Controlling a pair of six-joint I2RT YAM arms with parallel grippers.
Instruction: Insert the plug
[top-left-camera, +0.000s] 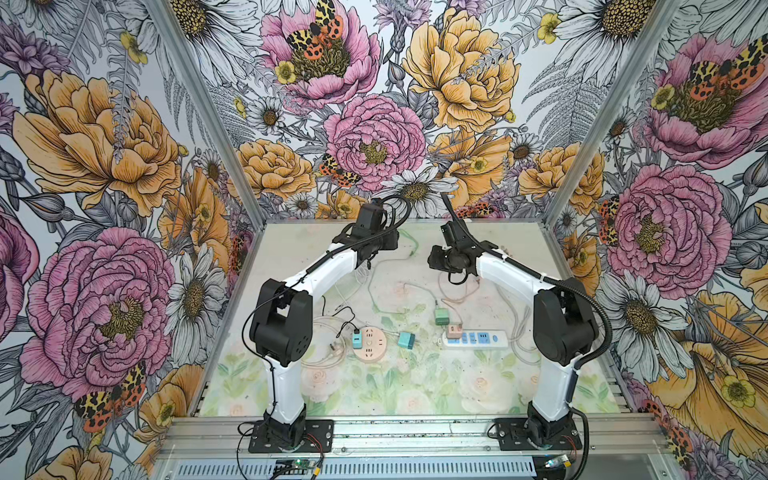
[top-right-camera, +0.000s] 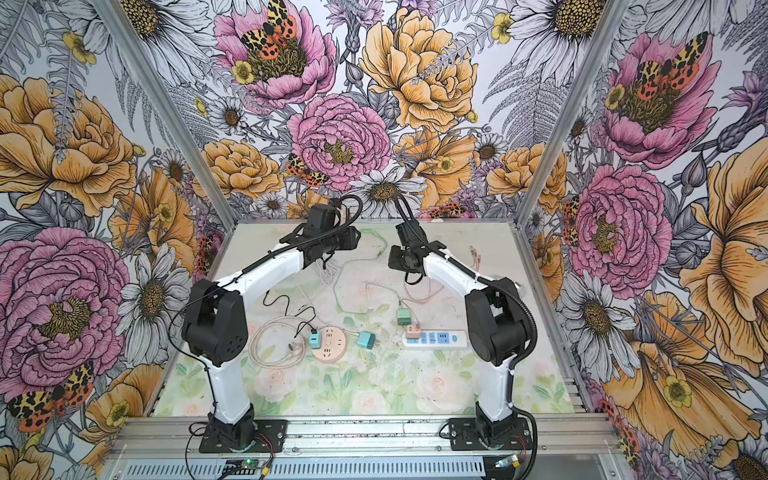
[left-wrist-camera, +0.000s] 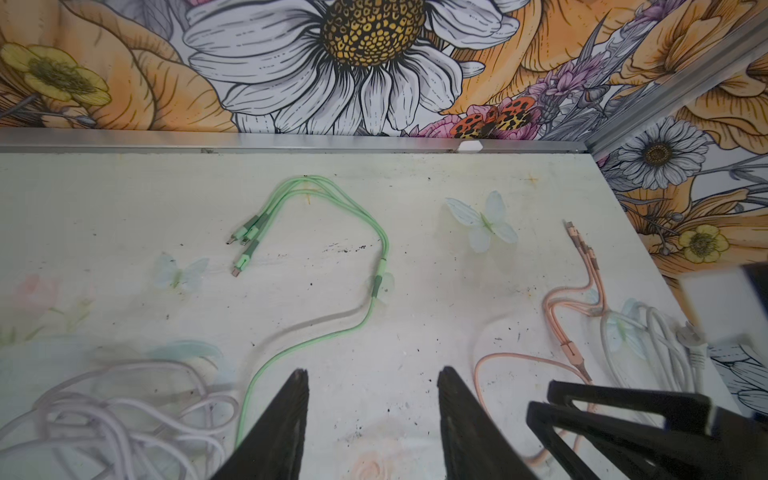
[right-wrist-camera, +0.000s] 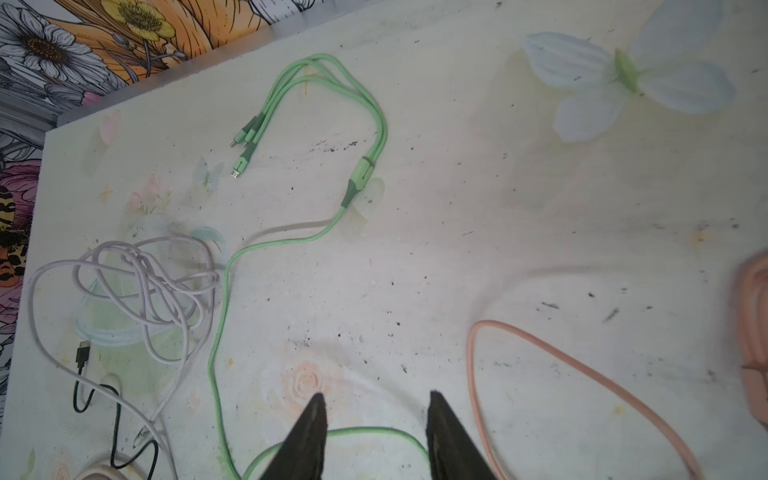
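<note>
Left hand (left-wrist-camera: 372, 372): fingers moderately apart, nothing between them. It is raised over the far part of the floral-printed bench (top-left-camera: 415, 395), left of centre.

Right hand (right-wrist-camera: 375, 395): fingers parted, also empty. It is raised over the far bench, right of centre. The two hands are near each other, not touching.

Teal block-shaped plug (top-left-camera: 406, 340): lies loose on the bench, nearer than both hands and well apart from them. It sits just right of the round peach socket hub (top-left-camera: 370, 344), between the hub and the long white power strip with blue outlets (top-left-camera: 476, 338).

A second teal plug (top-left-camera: 356, 338) is seated in the hub's left side. A pink plug (top-left-camera: 454, 331) is seated at the strip's left end. A green plug (top-left-camera: 441, 316) is just beyond it on the far side; contact cannot be told.

Cables on the far bench below the hands:
- light green cable (left-wrist-camera: 291, 345), its connector ends (left-wrist-camera: 243, 249) lying free
- salmon-pink cable (right-wrist-camera: 540, 345) to the right
- tangled white cable (right-wrist-camera: 145, 282) to the left
</note>
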